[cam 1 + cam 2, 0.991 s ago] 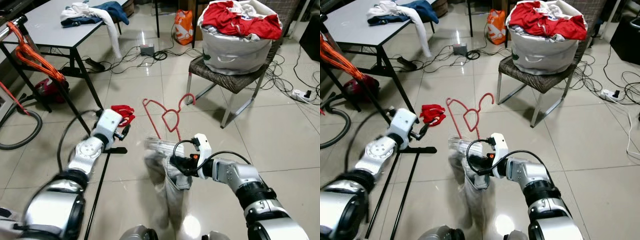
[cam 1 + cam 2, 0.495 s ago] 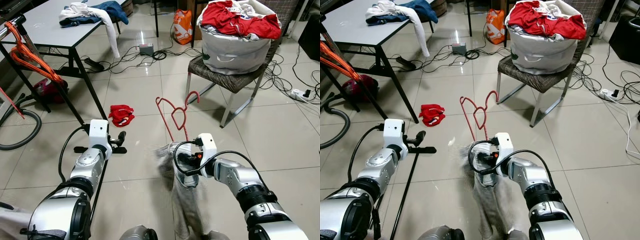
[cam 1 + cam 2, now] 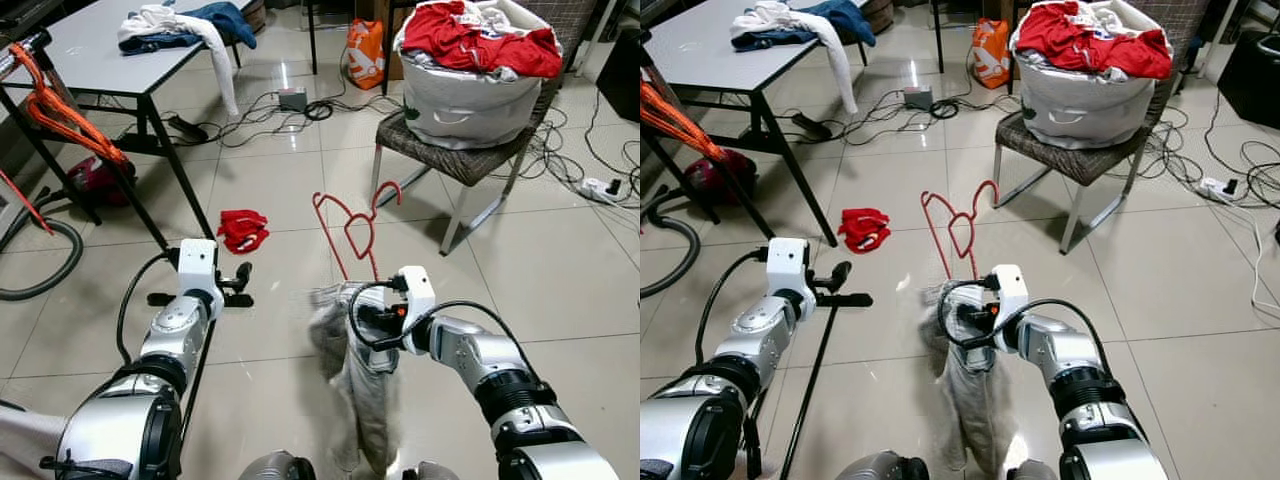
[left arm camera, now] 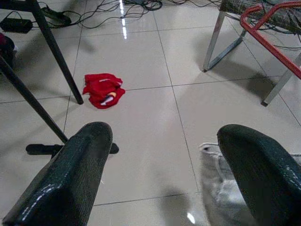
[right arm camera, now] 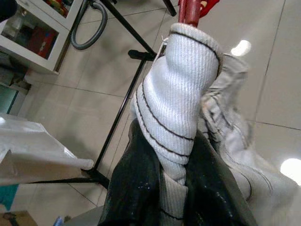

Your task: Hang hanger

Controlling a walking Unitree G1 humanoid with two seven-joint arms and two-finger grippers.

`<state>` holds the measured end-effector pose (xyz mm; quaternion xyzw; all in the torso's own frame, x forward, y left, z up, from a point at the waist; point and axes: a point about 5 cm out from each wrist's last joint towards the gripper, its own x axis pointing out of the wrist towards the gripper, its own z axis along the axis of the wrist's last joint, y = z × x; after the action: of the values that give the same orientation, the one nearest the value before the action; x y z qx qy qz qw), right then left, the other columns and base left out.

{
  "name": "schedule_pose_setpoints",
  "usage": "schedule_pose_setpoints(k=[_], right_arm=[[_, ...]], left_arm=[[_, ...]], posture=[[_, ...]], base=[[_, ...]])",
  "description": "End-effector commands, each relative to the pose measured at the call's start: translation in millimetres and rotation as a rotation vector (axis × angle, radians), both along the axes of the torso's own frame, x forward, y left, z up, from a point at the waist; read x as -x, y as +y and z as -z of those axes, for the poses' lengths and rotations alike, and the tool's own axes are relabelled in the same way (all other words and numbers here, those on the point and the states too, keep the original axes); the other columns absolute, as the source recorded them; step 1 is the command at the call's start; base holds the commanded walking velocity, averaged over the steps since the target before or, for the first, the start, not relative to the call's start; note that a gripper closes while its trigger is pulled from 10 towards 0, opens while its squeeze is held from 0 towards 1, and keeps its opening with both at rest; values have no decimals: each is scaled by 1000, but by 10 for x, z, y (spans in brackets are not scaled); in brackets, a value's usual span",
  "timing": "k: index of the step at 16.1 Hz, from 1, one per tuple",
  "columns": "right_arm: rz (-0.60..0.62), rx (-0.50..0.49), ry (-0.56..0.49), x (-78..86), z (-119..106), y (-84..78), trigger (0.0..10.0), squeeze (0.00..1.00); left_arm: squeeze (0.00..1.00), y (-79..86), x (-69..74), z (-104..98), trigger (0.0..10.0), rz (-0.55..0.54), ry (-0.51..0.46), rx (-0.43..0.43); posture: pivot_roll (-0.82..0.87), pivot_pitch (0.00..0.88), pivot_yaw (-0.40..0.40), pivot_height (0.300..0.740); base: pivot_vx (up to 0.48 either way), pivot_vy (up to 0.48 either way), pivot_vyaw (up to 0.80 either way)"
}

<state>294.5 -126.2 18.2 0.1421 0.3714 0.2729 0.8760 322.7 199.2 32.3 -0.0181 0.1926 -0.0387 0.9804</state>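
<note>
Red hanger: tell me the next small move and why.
Probably carry it left toward the black rack. The right gripper is shut on the grey garment dressed on the red hanger, whose hook is free; the left gripper is open.

The room is evenly and brightly lit from overhead. Ceiling lights are mirrored as white glare spots on the glossy floor tiles, and a bright patch is seen near the lower edge of the head views. Soft shadows are cast under the chair and the surface. The hanging grey garment is smeared by motion blur at its edge. In the left wrist view, the two fingers of the left tool are rendered out of focus, close to the lens.
</note>
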Motion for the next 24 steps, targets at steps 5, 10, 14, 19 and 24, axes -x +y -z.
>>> schedule_pose_setpoints(k=[5, 10, 14, 19, 24], right_arm=[[302, 373, 160, 627, 742, -578, 10000, 0], [289, 437, 218, 790, 865, -540, 10000, 0], [259, 440, 194, 735, 844, -455, 10000, 0], [241, 455, 183, 720, 836, -457, 10000, 0], [241, 461, 188, 725, 839, -464, 10000, 0]], left_arm=[[0, -240, 1163, 1078, 10000, -125, 611, -68], [0, -396, 1294, 1161, 10000, -79, 687, -93], [0, -322, 1295, 1157, 10000, -87, 689, -99], [0, -307, 1320, 1167, 10000, -96, 686, -89], [0, -263, 1359, 1183, 10000, -108, 695, -100]], posture=[[-147, 0, 109, 740], [-129, 0, 101, 740], [-119, 0, 94, 740], [-100, 0, 81, 740], [-98, 0, 82, 740]], base=[[0, 0, 0], [0, 0, 0], [0, 0, 0], [0, 0, 405], [0, -157, 630]])
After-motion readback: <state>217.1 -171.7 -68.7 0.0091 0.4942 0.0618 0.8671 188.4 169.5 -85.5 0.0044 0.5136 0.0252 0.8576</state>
